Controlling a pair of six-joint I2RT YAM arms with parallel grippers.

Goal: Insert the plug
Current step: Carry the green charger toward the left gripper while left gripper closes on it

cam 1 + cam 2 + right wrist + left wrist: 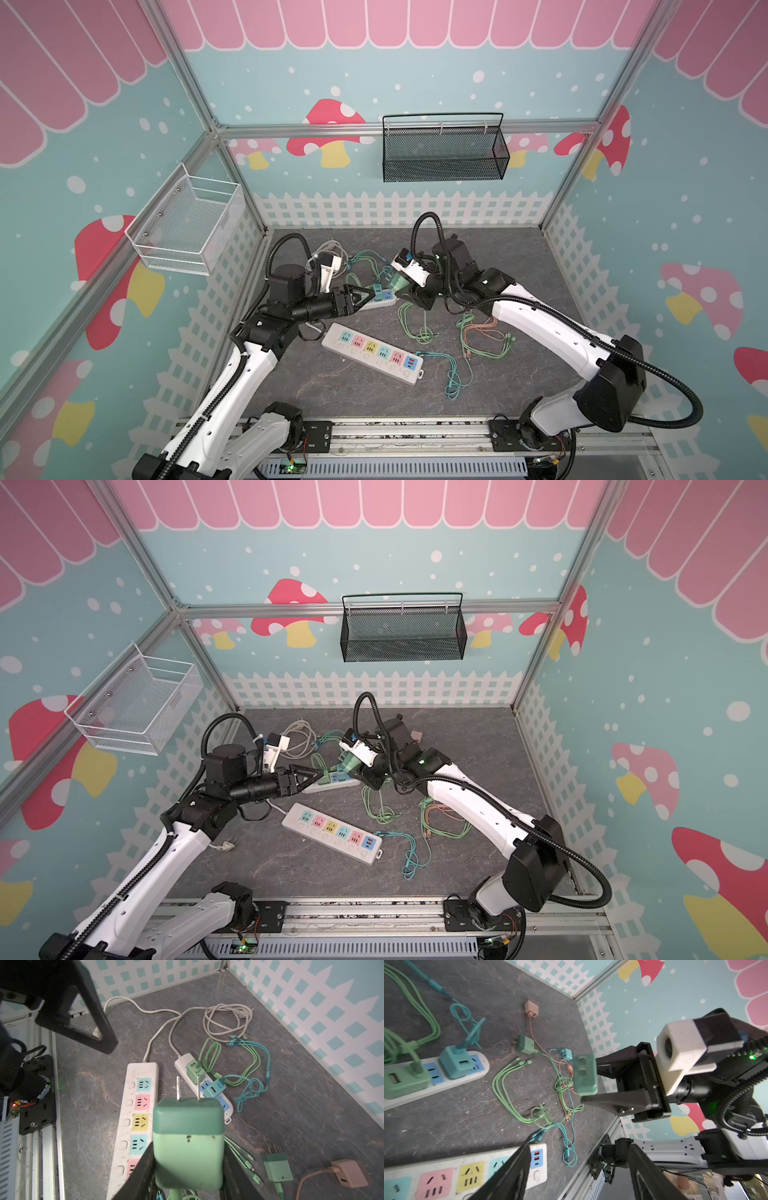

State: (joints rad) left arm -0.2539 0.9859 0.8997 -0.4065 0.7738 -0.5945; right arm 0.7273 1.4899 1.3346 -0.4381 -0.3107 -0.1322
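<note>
Right wrist: right end effector (188, 1159) grips green plug (188, 1122), prongs (198, 1088) outward.

No text, brand, number or sign is legible in any view.

- Long power strip (133, 1124): coloured socket panels only; any print on the white body is too small to make out.
- Green charger plug (188, 1142): plain faces with a few dark specks, no lettering.
- Walls (457, 75): printed mushrooms, dots and fence pattern, no words.
</note>
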